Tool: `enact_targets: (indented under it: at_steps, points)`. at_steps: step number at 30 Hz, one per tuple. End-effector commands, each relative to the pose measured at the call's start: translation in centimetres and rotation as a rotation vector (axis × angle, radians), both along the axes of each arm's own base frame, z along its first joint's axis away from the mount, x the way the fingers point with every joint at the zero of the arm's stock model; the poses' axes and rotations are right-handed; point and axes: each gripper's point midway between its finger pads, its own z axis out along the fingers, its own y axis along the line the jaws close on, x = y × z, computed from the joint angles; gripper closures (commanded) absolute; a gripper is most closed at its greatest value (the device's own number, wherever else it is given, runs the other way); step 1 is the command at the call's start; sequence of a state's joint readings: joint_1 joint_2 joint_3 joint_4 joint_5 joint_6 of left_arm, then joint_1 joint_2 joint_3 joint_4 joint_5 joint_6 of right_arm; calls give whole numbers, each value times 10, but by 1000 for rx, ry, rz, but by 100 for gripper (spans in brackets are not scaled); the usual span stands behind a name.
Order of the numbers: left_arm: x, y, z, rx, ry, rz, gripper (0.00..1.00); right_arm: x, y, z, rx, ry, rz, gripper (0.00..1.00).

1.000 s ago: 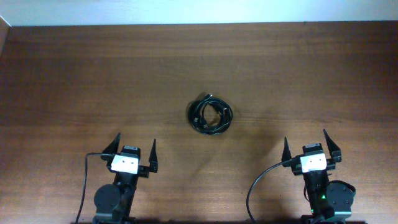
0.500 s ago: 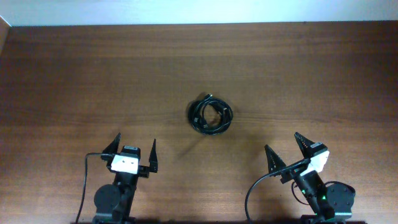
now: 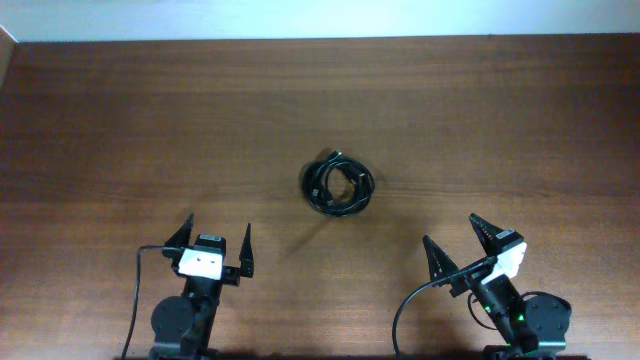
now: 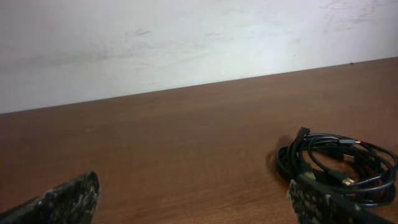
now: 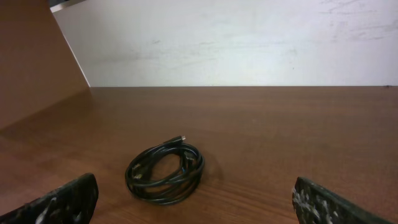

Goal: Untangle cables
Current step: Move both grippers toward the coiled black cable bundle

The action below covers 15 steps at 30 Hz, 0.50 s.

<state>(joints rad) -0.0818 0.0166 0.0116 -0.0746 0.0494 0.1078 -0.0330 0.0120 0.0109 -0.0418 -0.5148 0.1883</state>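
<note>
The cables lie as one coiled black bundle on the wooden table's middle. The bundle also shows at the right edge of the left wrist view and left of centre in the right wrist view. My left gripper is open and empty near the front edge, left of the bundle. My right gripper is open and empty at the front right, turned toward the bundle and well short of it.
The wooden table meets a white wall at the back. Thick black cords run from each arm at the front: the left arm's cord and the right arm's cord.
My right gripper has swung round to the left, now pointing toward the cable bundle. The left arm and the cables have not moved.
</note>
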Motion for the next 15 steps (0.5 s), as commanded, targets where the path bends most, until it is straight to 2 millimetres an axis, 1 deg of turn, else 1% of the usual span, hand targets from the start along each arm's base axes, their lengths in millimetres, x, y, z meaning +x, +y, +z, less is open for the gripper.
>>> enact_targets:
  at_steps: [1, 2, 4, 6, 7, 8, 9, 11, 12, 13, 15]
  points:
    - [0, -2, 4, -77, -8, -7, 1, -2, 3, -2, 12, 9, 21, 1]
    - [0, -3, 6, -139, -9, -9, 1, -3, 5, -2, 12, 11, 31, 1]
    - [-2, -13, 6, -159, -1, -71, 1, -4, 6, -3, 13, 12, 43, 1]
    - [-2, -14, 9, -215, 0, -70, 1, -6, 11, -3, 14, 13, 70, 1]
    - [-2, -14, 12, -246, -7, -69, 1, -7, 12, -3, 14, 14, 80, 1]
    - [-2, -14, 25, -260, -57, -77, 1, -9, 15, -4, 16, 22, 102, 1]
    - [-6, -26, 27, -310, -39, -149, 1, -8, 15, -8, 17, 40, 101, 1]
    - [-14, -38, 9, -314, 97, -200, 1, -6, 15, -18, 23, 106, 101, 1]
    - [-19, -42, 13, -318, 153, -223, 1, -5, 15, -22, 26, 144, 101, 1]
    - [-20, -42, 28, -315, 164, -223, 1, -3, 15, -20, 29, 179, 100, 1]
    - [-16, -43, 42, -317, 224, -214, 1, 1, 15, -12, 34, 241, 100, 1]
